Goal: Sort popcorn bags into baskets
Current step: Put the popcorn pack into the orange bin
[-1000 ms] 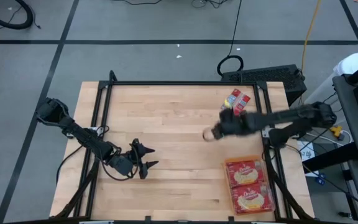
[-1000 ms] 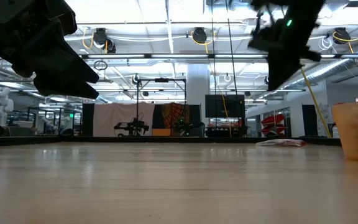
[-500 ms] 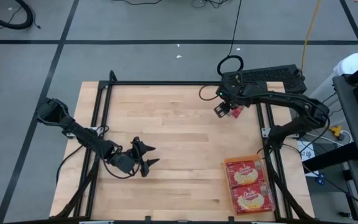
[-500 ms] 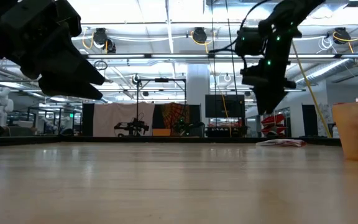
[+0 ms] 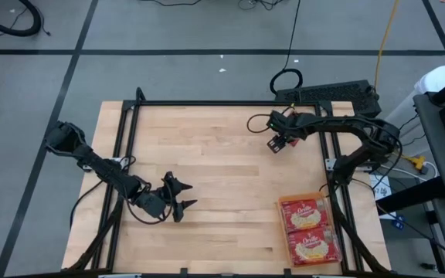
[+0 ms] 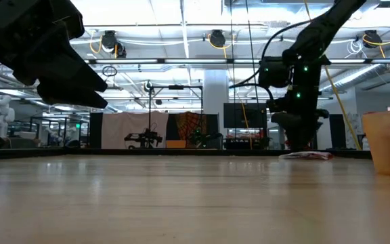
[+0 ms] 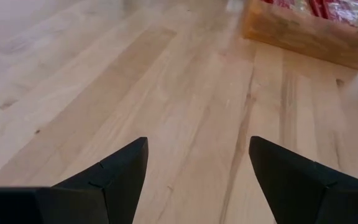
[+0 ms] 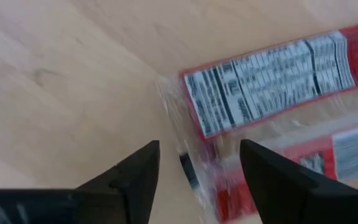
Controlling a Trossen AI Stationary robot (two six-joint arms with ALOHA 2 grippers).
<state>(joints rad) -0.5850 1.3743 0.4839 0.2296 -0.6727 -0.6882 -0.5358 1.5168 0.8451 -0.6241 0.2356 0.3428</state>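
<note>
Your left gripper (image 5: 182, 194) hangs over the table (image 5: 222, 185) near its front-left, fingers (image 7: 114, 180) spread wide, holding nothing.

Further right, your right gripper (image 5: 276, 141) sits low at the back-right, fingers (image 8: 129, 177) wide apart, empty, directly above a popcorn bag (image 8: 272, 81) lying flat w/ its grey-white panel up.

Front-right corner: orange basket (image 5: 283, 224) w/ two popcorn bags in it (image 5: 309, 232), end to end, yellow-cream pictures up.
</note>
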